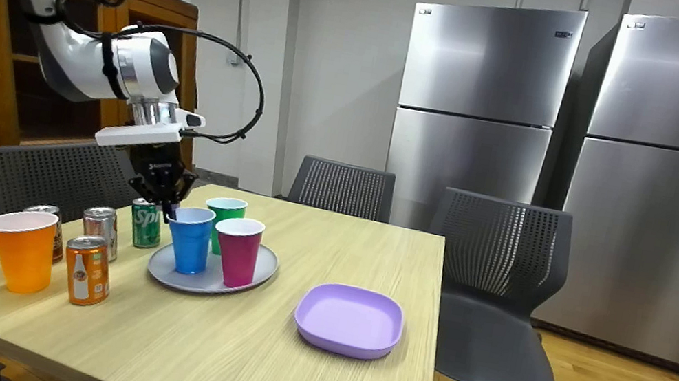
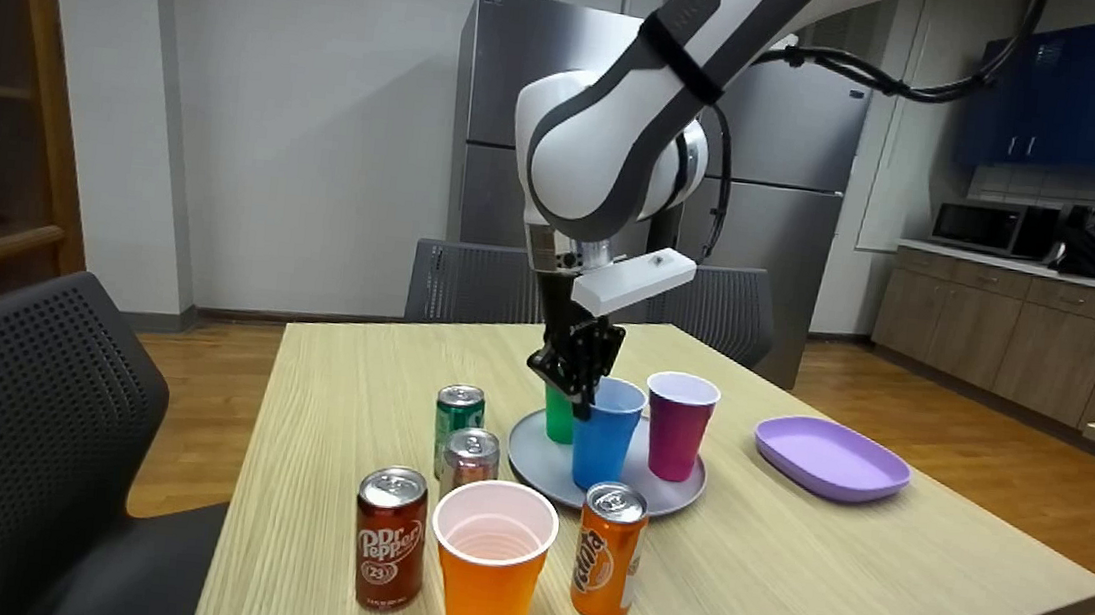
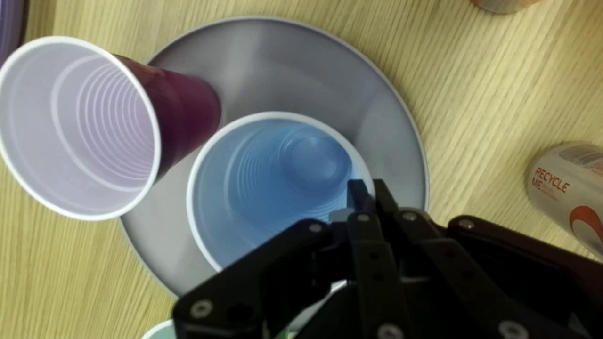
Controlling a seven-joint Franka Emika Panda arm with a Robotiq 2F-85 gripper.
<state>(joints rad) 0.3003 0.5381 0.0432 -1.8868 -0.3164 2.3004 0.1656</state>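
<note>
My gripper (image 3: 373,186) is shut on the near rim of a blue cup (image 3: 254,174), one fingertip inside the wall and the other outside. In both exterior views the blue cup (image 1: 190,246) is upright, and its base appears to rest on a round grey plate (image 1: 266,275). A magenta cup (image 2: 679,431) stands beside it on that plate. Behind the blue cup is a green cup (image 1: 218,228), partly hidden by the gripper (image 2: 584,408) in an exterior view and mostly out of sight in the wrist view.
Near the plate stand a Sprite can (image 1: 146,226), a silver can (image 1: 102,231), a Fanta can (image 2: 608,559) and a Dr Pepper can (image 2: 390,549). An orange cup (image 1: 24,257) is at the table's side. A purple plate (image 1: 349,318) lies apart. Chairs (image 1: 495,260) surround the table.
</note>
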